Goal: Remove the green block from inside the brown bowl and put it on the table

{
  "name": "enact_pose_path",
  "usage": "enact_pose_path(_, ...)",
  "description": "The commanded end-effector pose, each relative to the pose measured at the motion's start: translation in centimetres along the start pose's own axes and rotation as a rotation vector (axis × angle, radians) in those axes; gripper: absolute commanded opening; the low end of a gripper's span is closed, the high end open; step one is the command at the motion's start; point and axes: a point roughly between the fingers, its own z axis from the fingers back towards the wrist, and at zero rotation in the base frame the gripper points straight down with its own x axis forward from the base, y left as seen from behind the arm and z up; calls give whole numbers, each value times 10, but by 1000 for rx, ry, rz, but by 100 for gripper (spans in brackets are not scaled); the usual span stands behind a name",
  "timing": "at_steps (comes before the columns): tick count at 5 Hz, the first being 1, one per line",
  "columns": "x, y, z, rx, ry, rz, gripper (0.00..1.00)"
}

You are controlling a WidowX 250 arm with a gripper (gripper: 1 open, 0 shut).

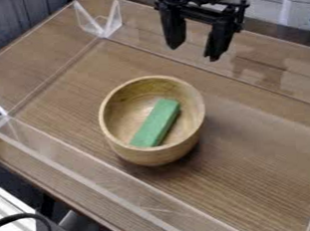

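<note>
Green block (156, 122) lies flat inside the brown bowl (120, 142), slanted, one end riding up toward the far wall. Gripper (196, 37) hangs above and behind the bowl, jaws spread, nothing in them. Block looks rigid, light, smooth-faced, probably wood or plastic; hard to tell at this resolution. Best grip: pinch across the narrow width, mid-length. Bowl may shift on the table (265, 110). No readable writing or labels.

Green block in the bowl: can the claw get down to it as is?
Probably yes. The green block lies uncovered in the brown bowl, open side up. The claw hangs open, above and behind the bowl, with nothing between; the bowl's thick walls may crowd the fingers.
</note>
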Motion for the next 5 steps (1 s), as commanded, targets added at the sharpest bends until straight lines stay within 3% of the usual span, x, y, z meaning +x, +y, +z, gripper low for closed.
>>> enact_pose_path(1,-11,6,-6,7,12,4,100)
enact_pose_path(4,-52,35,-33,10,27,39,100)
enact_pose_path(5,-57,40,-41,4,29,43,100)
